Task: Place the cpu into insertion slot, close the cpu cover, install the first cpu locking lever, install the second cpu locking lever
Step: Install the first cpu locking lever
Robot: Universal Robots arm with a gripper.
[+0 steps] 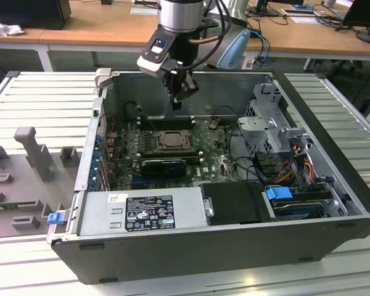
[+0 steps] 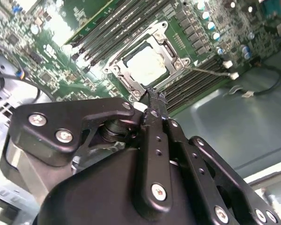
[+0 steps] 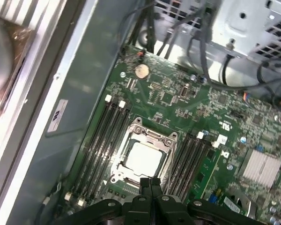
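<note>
Cpu (image 3: pixel 143 158) sits in the insertion slot (image 3: pixel 117 176), cpu cover (image 3: pixel 149 134) looks down, gripper (image 3: pixel 150 183) hovers just above with jaws pinched together on nothing; for lever work I'd press slow and stay off the chip.

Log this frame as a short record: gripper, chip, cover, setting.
gripper: gripper hangs above the motherboard, near the cover's edge
fingers: fingers shut, holding nothing
chip: chip lies flat, showing through the cover's cut-out
cover: cover lowered over the chip
setting: computer case lying open on its side
</note>
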